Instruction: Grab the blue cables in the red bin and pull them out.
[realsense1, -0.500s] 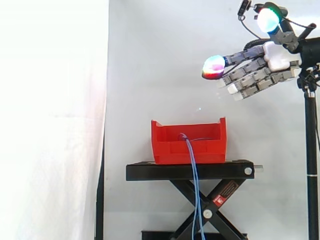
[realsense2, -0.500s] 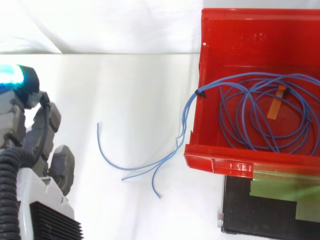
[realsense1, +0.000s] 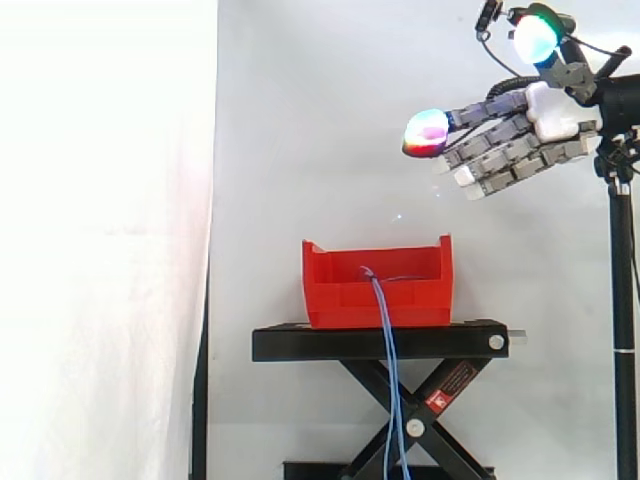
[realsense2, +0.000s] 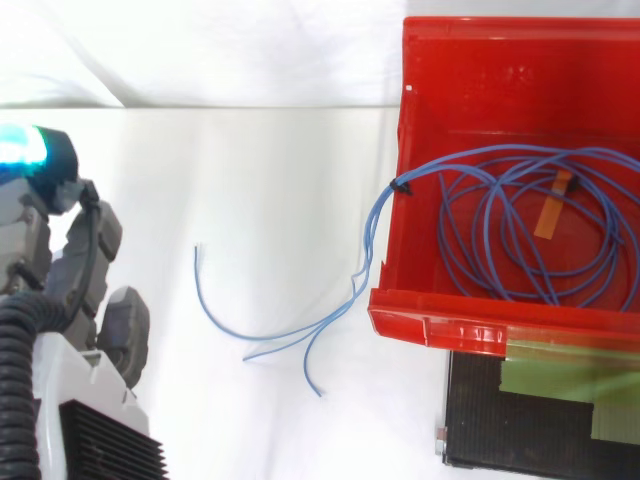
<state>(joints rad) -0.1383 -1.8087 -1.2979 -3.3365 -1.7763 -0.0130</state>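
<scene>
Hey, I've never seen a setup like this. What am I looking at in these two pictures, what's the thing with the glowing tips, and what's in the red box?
This is a robot arm ending in a mechanical hand with fingers and a thumb. The glowing tips are its own finger pads. One picture is taken level from the side and the other from above, and both show the same scene. A red plastic bin sits on a black scissor-lift stand in front of a white curtain. Inside the bin lies a coil of thin blue cables. Their loose ends hang over the bin's edge and down past the stand. The hand is open and holds nothing. In the side view it hovers above and to the right of the bin, touching no cable.
</scene>
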